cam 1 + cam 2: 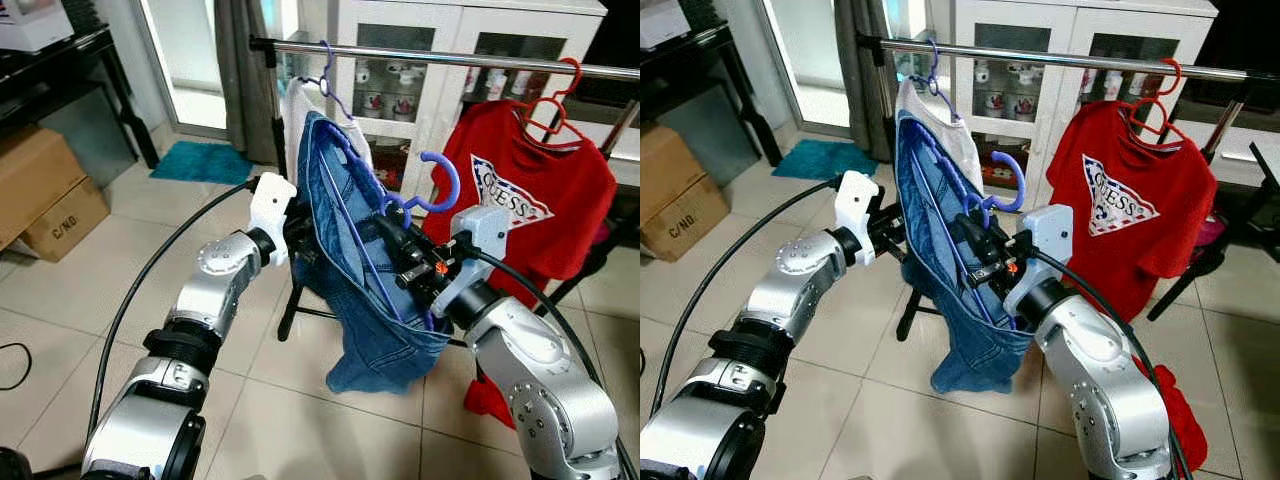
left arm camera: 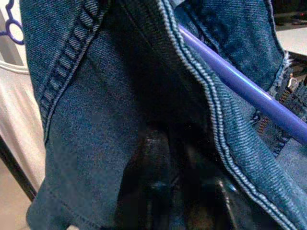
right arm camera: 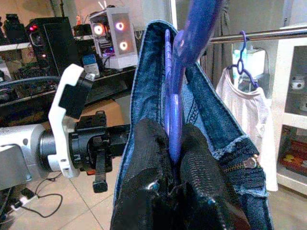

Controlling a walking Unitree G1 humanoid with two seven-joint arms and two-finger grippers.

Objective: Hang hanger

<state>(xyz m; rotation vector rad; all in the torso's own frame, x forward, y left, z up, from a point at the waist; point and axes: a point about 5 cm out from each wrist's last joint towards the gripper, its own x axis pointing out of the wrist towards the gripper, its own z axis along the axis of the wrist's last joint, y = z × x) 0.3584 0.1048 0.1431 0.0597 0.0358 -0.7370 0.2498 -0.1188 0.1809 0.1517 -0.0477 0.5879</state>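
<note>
A purple hanger [image 1: 420, 200] draped with blue jeans [image 1: 365, 270] is held below the metal rail [image 1: 450, 58], its neck clenched between the right gripper [image 3: 173, 158] fingers. The left wrist view shows the left gripper [image 2: 177, 191] buried in denim, its finger state unclear. Behind hang a red shirt [image 1: 540, 200] and a white cabinet [image 1: 440, 40] over tiled floor [image 1: 150, 230].

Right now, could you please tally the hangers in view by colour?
Purple hangers: 2, one on the rail and one carrying the jeans
Red hangers: 1, under the red shirt
Total: 3
</note>
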